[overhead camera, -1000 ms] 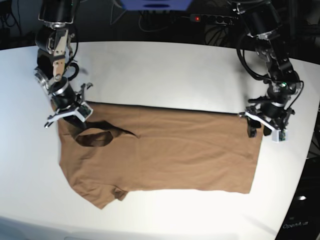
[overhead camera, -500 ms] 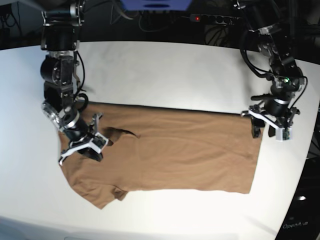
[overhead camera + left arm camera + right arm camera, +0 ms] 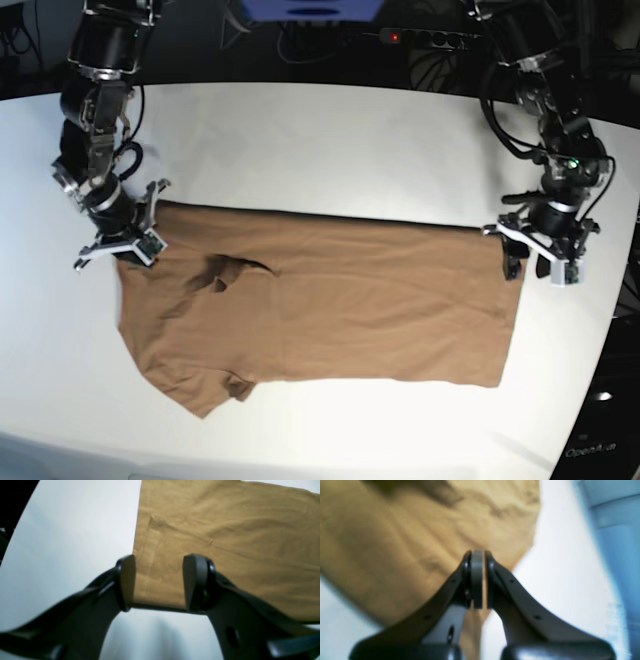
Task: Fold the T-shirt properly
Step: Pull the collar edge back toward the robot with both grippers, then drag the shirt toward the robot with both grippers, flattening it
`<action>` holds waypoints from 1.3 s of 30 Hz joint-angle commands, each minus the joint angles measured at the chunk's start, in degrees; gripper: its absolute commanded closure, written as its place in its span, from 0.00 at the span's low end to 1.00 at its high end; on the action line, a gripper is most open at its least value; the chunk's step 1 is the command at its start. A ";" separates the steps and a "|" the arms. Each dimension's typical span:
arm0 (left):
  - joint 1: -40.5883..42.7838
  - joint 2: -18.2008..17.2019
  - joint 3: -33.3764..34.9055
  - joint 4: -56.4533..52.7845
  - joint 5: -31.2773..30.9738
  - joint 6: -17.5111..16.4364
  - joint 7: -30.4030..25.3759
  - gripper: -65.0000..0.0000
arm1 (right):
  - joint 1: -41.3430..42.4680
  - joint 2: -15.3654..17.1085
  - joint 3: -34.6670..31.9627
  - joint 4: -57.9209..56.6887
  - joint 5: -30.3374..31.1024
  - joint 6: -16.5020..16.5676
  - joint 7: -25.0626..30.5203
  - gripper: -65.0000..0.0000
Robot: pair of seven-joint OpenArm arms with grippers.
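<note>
The tan-brown T-shirt (image 3: 350, 310) lies flat across the white table (image 3: 320, 140), its neck opening (image 3: 235, 272) toward the left of the base view and one sleeve (image 3: 205, 395) pointing to the front. My right gripper (image 3: 115, 252) sits at the shirt's left edge. In the right wrist view its jaws (image 3: 477, 580) are shut, with a thin strip of the T-shirt (image 3: 395, 542) between the pads. My left gripper (image 3: 537, 262) stands open over the shirt's far right corner. Its fingers (image 3: 127, 580) straddle the hem of the T-shirt (image 3: 225, 530).
A black power strip (image 3: 420, 38) with a red light and cables lie behind the table's far edge, next to a blue object (image 3: 310, 8). A blurred blue shape (image 3: 615, 542) fills the right of the right wrist view. The table's curved front edge (image 3: 300, 450) runs close below the shirt.
My right gripper swept inward over the neck area, then back out to the shirt's left edge. The dark neck opening looks smaller now. My left gripper has barely shifted.
</note>
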State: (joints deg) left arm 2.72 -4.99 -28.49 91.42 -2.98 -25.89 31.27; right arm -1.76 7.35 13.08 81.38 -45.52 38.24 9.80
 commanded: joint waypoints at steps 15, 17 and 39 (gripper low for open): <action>-4.35 -2.35 1.63 -4.60 0.39 0.70 2.71 0.95 | 9.01 -13.73 17.82 3.67 5.30 1.76 -11.69 0.99; -5.23 -2.26 1.63 -6.19 2.50 0.70 2.71 0.95 | 9.28 -14.52 18.00 4.02 5.30 1.76 -14.51 0.99; -6.02 -2.35 1.19 -14.45 6.37 0.70 2.71 0.95 | 4.53 -16.35 18.08 6.92 10.13 1.76 -26.11 0.99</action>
State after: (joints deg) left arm -2.31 -6.68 -27.07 76.20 3.90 -25.28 34.94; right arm 1.85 -9.21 31.33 87.53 -36.21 40.32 -17.37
